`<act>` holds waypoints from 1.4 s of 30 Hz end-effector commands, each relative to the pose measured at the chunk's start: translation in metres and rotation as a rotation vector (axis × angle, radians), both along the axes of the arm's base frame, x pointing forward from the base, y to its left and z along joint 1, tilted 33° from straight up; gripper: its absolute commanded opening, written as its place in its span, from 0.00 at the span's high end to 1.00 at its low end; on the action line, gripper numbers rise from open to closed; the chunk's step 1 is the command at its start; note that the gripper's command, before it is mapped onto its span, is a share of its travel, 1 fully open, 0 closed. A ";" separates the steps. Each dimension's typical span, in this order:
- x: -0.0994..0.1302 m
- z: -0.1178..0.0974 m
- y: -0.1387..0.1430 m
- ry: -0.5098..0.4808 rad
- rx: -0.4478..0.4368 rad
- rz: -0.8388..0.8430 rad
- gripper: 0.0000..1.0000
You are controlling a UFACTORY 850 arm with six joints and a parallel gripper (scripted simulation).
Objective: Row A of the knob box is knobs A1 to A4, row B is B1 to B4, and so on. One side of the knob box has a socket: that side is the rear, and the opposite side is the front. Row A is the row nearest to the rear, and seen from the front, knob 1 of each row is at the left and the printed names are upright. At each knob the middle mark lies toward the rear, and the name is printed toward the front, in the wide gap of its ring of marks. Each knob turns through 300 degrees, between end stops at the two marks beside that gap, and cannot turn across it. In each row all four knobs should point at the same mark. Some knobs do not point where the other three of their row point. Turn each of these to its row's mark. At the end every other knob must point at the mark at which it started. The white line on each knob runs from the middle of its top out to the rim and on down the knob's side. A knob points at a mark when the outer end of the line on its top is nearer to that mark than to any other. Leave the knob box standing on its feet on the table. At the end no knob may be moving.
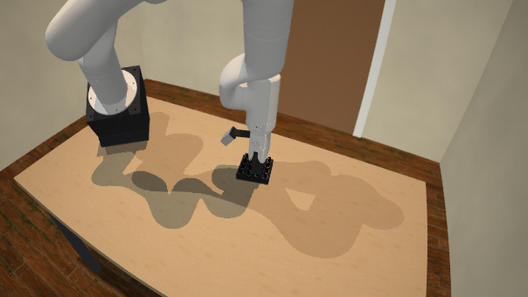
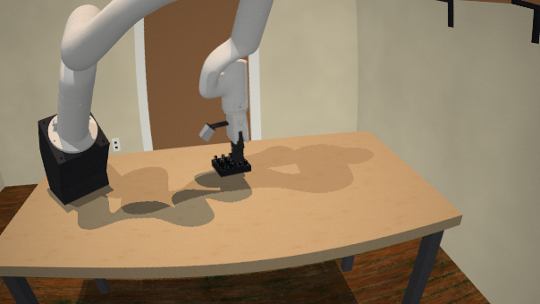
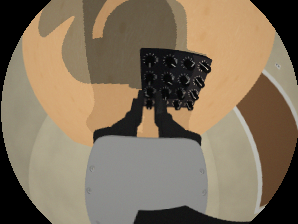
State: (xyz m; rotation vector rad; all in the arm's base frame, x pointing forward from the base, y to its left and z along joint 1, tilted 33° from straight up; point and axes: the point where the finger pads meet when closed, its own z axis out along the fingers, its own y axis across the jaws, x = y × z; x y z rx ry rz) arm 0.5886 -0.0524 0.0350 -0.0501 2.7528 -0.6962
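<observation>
The black knob box [image 1: 262, 174] [image 2: 225, 168] [image 3: 181, 72] stands flat on the table, near its middle toward the back. Its knobs are small dark pegs; their white lines and the printed names are too small to read in any view. My gripper [image 1: 254, 162] [image 2: 237, 157] [image 3: 149, 97] points straight down over the box. Its fingertips sit low among the knobs at the box's edge farthest from the wrist camera. The fingers stand a narrow gap apart, and I see nothing clamped between them. Which knob lies under them I cannot tell.
The robot's black base block [image 1: 118, 122] [image 2: 76, 167] stands at the table's back left corner. The wooden table [image 1: 306, 245] [image 2: 313, 210] has a curved front edge. Walls and a brown door lie behind it.
</observation>
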 end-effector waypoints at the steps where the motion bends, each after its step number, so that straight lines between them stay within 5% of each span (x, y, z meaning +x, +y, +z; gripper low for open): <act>1: 0.001 0.001 0.000 -0.001 0.000 0.000 0.81; 42: 0.003 -0.005 -0.003 -0.001 0.000 0.000 0.81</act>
